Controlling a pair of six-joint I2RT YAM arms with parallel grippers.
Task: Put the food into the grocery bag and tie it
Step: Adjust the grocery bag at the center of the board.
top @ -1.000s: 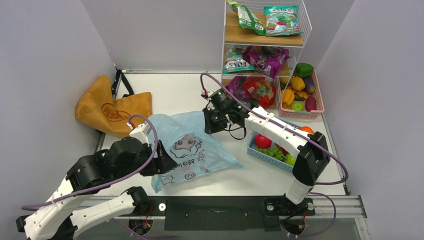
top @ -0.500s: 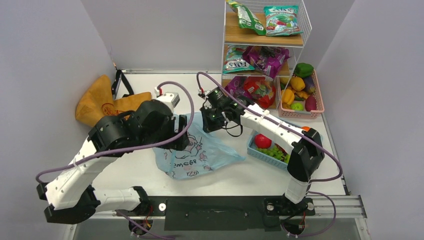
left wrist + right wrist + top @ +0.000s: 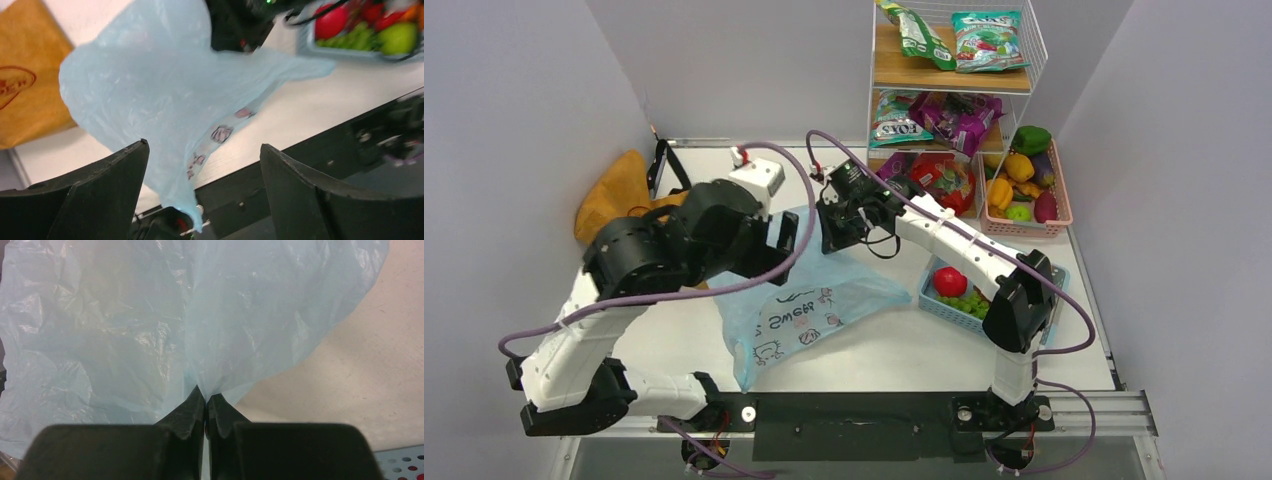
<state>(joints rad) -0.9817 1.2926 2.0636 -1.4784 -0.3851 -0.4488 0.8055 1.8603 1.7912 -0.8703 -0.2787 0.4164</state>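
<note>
The light blue grocery bag [image 3: 824,298] is lifted by its top, its printed base trailing on the table toward the front. My right gripper [image 3: 829,228] is shut on a bunched fold of its upper edge [image 3: 206,390]. My left gripper [image 3: 782,238] hovers just left of the bag top, jaws wide open. In the left wrist view the bag [image 3: 160,90] hangs ahead of the open left gripper [image 3: 202,167], untouched. The food, a red apple [image 3: 949,281] and green grapes [image 3: 969,303], lies in a blue basket [image 3: 932,306] to the right.
A tan tote [image 3: 629,200] lies at the back left. A wire shelf rack [image 3: 949,90] with snack packets stands at the back, beside a pink basket [image 3: 1060,225] of peppers and other produce. The black mounting rail [image 3: 854,412] runs along the front edge.
My left arm has risen from the front left to the bag's top and its jaws have widened. My right gripper has stayed shut on the bag's top and barely moved.
</note>
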